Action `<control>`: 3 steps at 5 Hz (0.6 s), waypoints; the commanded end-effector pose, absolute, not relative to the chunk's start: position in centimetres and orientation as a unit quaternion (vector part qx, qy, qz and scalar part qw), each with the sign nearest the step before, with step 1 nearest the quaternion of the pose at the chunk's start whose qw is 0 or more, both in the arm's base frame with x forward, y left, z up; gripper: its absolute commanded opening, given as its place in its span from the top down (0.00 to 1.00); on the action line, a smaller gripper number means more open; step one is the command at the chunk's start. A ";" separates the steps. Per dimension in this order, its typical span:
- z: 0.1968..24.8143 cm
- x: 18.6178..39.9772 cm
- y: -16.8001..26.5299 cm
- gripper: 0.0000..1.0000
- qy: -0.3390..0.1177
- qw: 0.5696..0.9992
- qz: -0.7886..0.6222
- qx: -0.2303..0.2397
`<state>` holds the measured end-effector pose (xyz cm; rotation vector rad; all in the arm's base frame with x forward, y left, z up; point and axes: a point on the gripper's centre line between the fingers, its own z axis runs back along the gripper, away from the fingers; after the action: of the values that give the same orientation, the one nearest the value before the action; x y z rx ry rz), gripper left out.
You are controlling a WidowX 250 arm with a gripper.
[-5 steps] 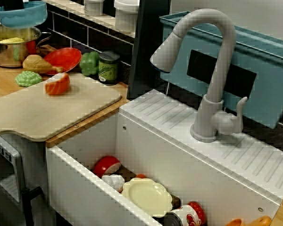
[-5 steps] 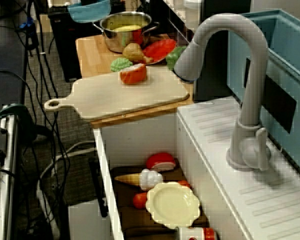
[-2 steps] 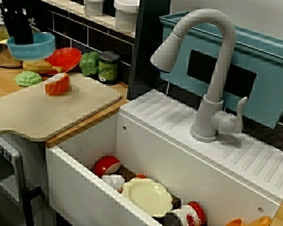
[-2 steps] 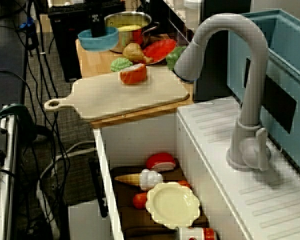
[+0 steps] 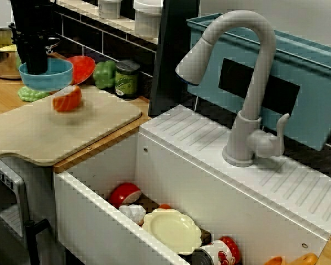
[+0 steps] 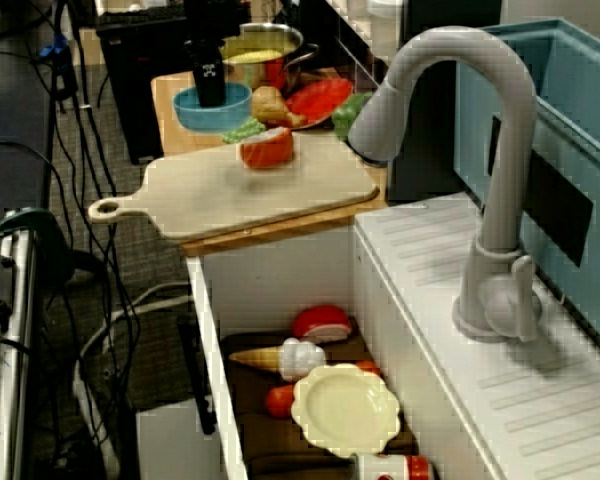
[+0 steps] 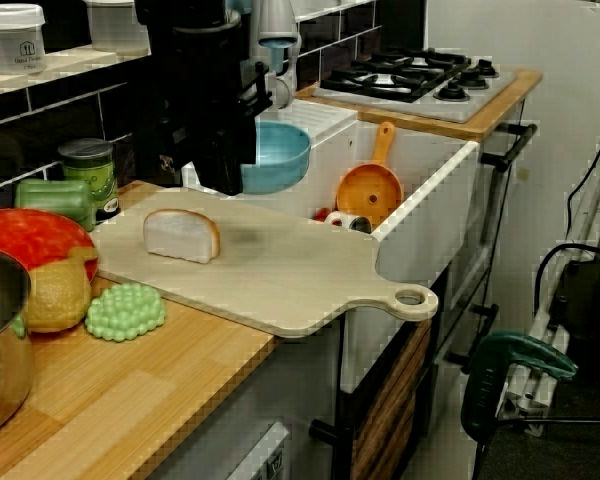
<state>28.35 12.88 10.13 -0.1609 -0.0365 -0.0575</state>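
My black gripper (image 5: 35, 66) is shut on the rim of a blue bowl (image 5: 49, 74), one finger inside it. The bowl hangs in the air over the wooden cutting board (image 5: 55, 130), beside an orange-and-white salmon piece (image 5: 67, 98). The view along the counter shows the gripper (image 6: 211, 93) holding the bowl (image 6: 216, 108) in front of the steel pot (image 6: 257, 55). From the pot end, the bowl (image 7: 278, 156) floats above the board (image 7: 280, 272), to the right of the salmon piece (image 7: 182, 236).
Behind the board are a red plate (image 5: 84, 67), a green pepper (image 5: 105, 74), a green can (image 5: 127, 79) and a bumpy green vegetable (image 5: 30, 94). The white sink (image 5: 99, 221) holds a yellow plate (image 5: 172, 230) and several toy foods. A grey faucet (image 5: 244, 83) rises at the right.
The gripper has carried the blue bowl down and to the right, from high above the cutting board to lower over it.
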 end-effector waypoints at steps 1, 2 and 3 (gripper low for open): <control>9.1 28.7 13.3 1.00 -0.027 0.998 -0.027 -0.056; 8.8 28.7 13.0 1.00 -0.025 0.998 -0.032 -0.052; 8.0 28.2 12.4 1.00 -0.023 0.998 -0.041 -0.045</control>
<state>27.89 11.85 6.73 -0.1140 -0.0052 -0.0731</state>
